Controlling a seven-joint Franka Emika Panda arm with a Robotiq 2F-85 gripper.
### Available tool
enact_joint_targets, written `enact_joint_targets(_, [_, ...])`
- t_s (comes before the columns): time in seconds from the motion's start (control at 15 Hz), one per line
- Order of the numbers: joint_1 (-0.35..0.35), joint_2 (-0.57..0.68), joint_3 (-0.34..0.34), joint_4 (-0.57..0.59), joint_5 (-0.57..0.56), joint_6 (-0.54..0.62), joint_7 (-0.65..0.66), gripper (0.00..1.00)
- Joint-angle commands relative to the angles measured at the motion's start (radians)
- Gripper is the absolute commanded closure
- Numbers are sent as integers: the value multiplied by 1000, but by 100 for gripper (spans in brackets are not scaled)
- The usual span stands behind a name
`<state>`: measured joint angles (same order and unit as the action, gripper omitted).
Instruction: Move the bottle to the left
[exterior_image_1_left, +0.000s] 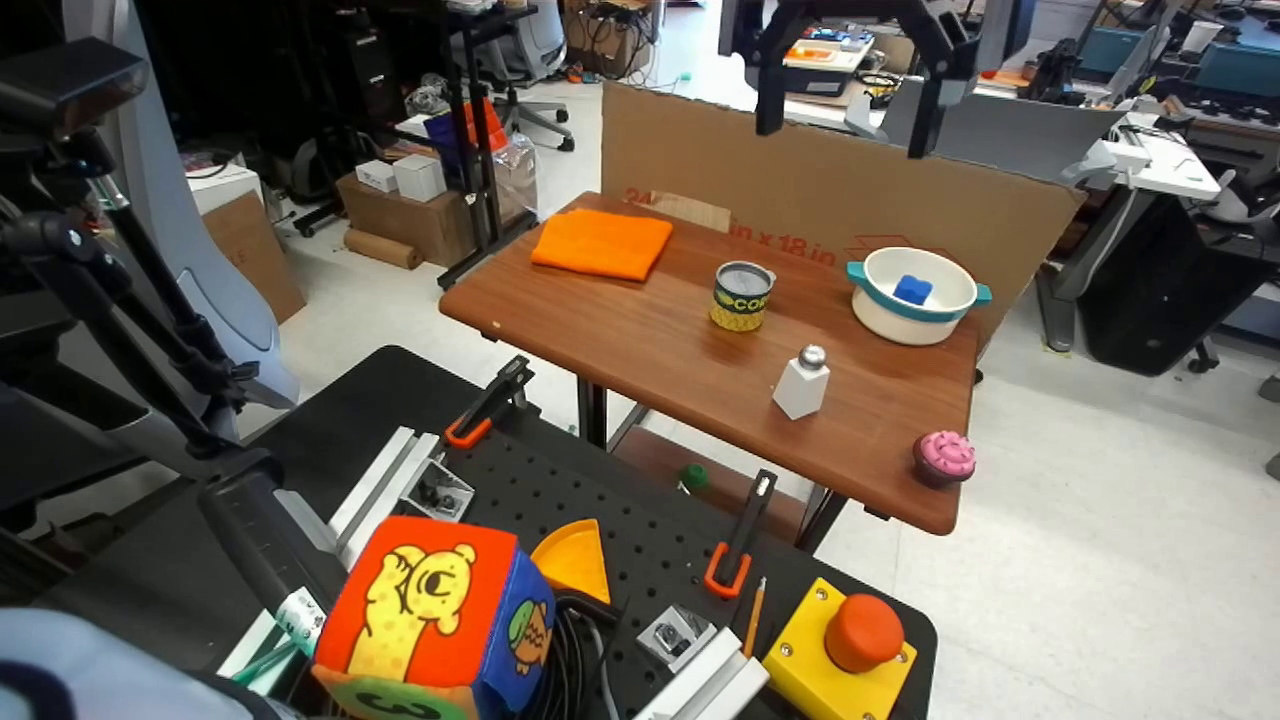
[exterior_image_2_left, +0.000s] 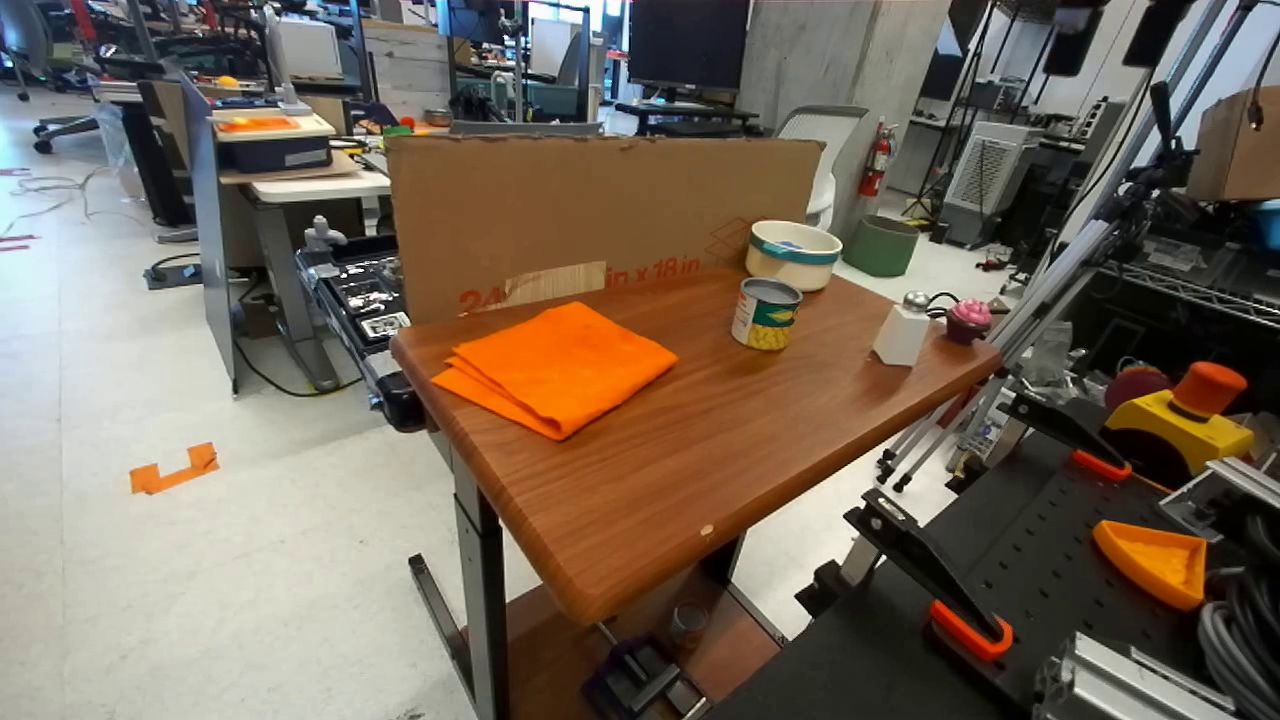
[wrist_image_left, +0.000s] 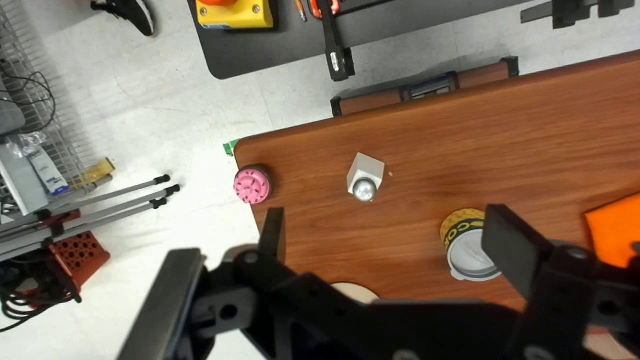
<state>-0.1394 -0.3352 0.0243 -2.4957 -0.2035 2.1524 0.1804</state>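
While cloth (exterior_image_2_left: 562, 362) lies folded, the white bottle (exterior_image_1_left: 801, 386) tapers

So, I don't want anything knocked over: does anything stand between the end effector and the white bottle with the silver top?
Nothing visible does. In the wrist view, the bottle shows unobstructed beyond the open end effector; the corn can and the cupcake stand apart from the bottle, on opposite sides.

I see a brown table (exterior_image_1_left: 620, 325) carrying a folded orange cloth (exterior_image_1_left: 603, 245), corn can (exterior_image_1_left: 741, 300), cream pot (exterior_image_1_left: 900, 326), upright white bottle (exterior_image_1_left: 802, 385) and, near one corner, pink cupcake (exterior_image_1_left: 944, 459).
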Motion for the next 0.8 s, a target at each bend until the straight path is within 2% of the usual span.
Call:
enact_joint_targets(0.0, [30, 169, -54, 68, 75, 110, -78, 0])
enact_joint_targets(0.13, [36, 245, -66, 96, 129, 149, -110, 0])
enact_joint_targets(0.2, [44, 290, -74, 115, 195, 147, -137, 0])
enact_joint_targets(0.47, [37, 419, -75, 171, 344, 174, -162, 0])
enact_joint_targets(0.73, [26, 536, -83, 247, 372, 172, -118, 0])
